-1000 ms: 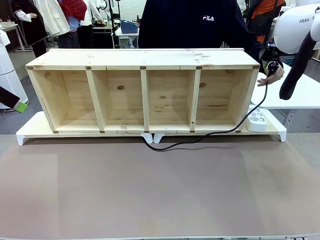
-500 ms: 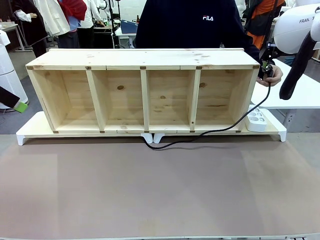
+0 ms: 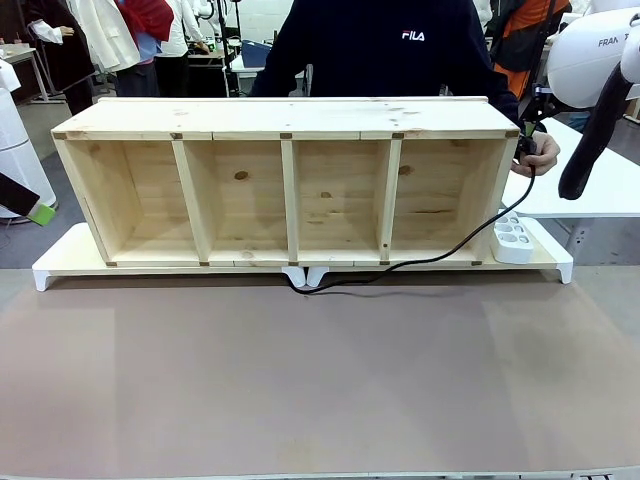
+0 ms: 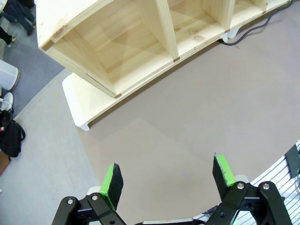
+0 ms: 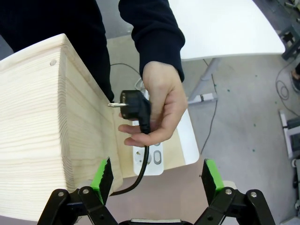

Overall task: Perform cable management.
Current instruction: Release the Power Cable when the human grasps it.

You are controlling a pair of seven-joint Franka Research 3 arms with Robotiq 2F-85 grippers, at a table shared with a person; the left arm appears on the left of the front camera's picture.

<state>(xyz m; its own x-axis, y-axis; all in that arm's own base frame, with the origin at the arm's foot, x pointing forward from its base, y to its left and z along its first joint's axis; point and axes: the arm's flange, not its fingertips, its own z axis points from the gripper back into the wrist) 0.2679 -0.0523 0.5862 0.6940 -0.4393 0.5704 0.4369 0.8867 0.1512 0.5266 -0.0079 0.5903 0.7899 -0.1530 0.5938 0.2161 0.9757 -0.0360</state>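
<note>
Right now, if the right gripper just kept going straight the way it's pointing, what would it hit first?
Most likely the person's hand holding the cable's plug, which sits almost centred ahead of the open right gripper. The white power strip lies beyond; depth is uncertain.

a brown-topped table (image 3: pixel 300 390) carried a white riser (image 3: pixel 60 262) along its far edge, with a black cable (image 3: pixel 345 281) trailing on the mat just near of it.

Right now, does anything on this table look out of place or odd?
Only the cable: it trails loose across the table from under the shelf, past the power strip, its plug unplugged in the person's hand. Nothing looks spilled or damaged.
</note>
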